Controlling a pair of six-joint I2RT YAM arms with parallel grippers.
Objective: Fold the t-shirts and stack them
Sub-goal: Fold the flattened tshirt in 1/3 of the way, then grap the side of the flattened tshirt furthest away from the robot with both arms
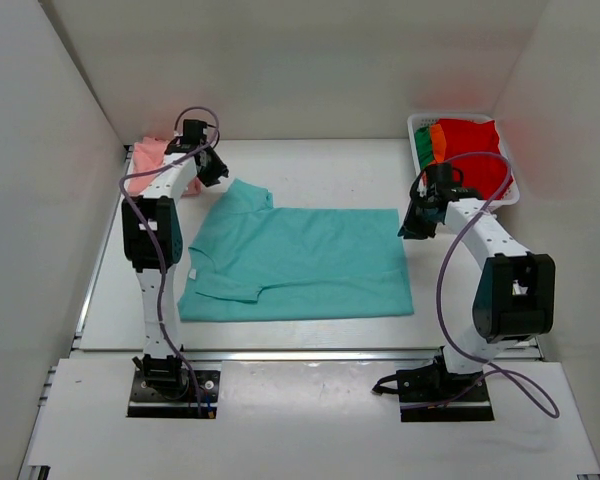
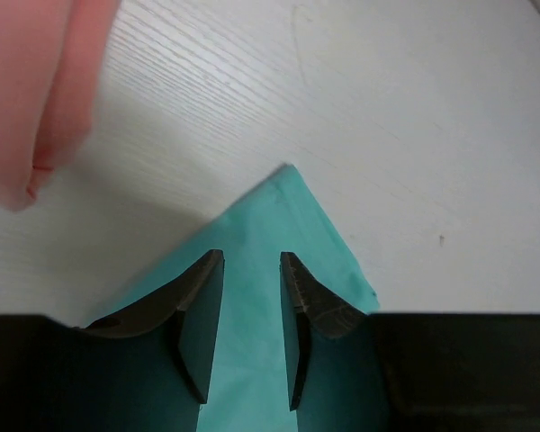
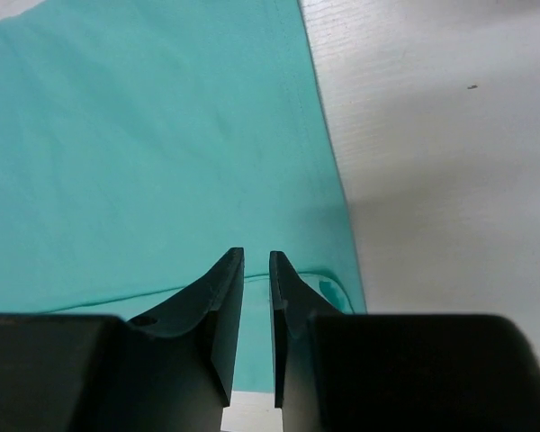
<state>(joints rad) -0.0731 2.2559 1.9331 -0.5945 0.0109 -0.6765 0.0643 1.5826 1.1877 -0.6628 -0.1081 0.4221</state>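
A teal t-shirt [image 1: 300, 265] lies with its near side folded over in the middle of the table, neck to the left. My left gripper [image 1: 215, 170] hovers over its far-left sleeve corner [image 2: 279, 207], jaws [image 2: 252, 261] partly open with teal cloth showing in the gap. My right gripper [image 1: 412, 228] is at the shirt's far-right corner [image 3: 144, 135]; its jaws [image 3: 256, 256] stand a narrow gap apart over the hem, with the table visible through the gap. A salmon pink shirt [image 1: 150, 155] lies folded at the back left and shows in the left wrist view [image 2: 36, 81].
A white plastic basket [image 1: 416, 122] at the back right holds red [image 1: 475, 150], orange [image 1: 438, 135] and green [image 1: 424, 148] shirts. White walls close in the table on the left, back and right.
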